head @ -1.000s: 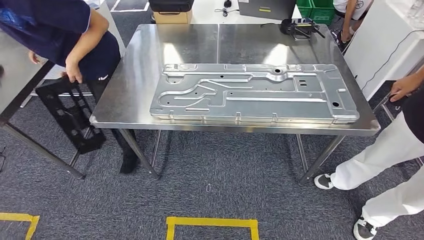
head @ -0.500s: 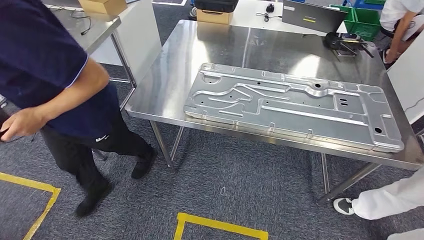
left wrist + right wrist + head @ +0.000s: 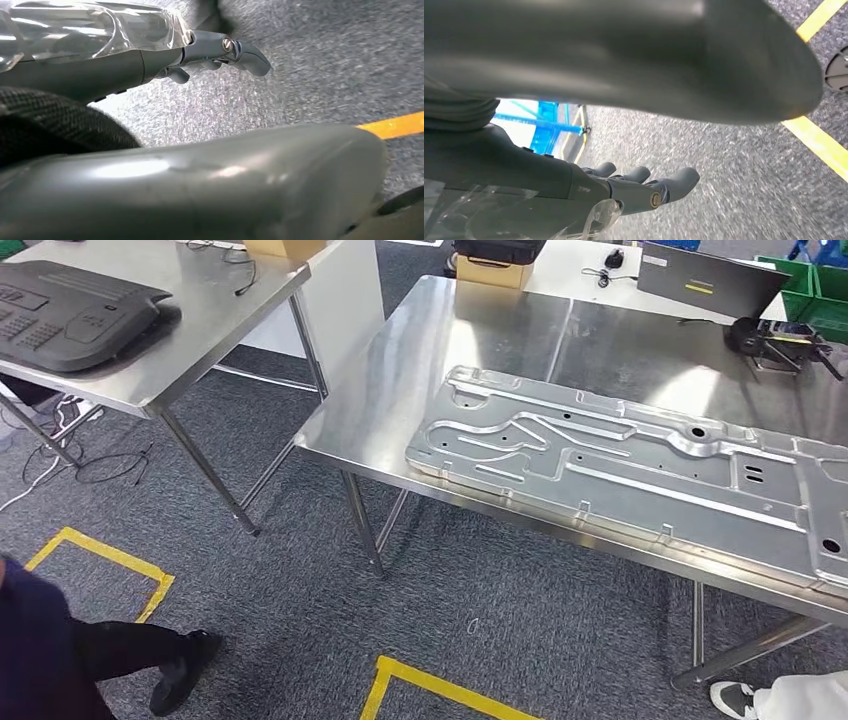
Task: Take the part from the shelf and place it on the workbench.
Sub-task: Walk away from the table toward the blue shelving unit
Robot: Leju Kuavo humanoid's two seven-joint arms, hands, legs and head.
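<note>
A steel workbench [image 3: 420, 350] on grey carpet [image 3: 300, 620] bears a stamped metal panel [image 3: 640, 470].

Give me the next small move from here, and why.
Probably keep turning left toward the side table holding the black part. Both hands hang over carpet holding nothing: left hand, right hand. The workbench already bears a large stamped metal panel, and the black part sits at the head view's far left edge.

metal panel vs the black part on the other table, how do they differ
The metal panel is bright silver; the black part is matte black. The panel is much longer and takes up most of the length of its steel workbench; the black part is more compact and sits on the side table. Both lie flat on steel tabletops.
</note>
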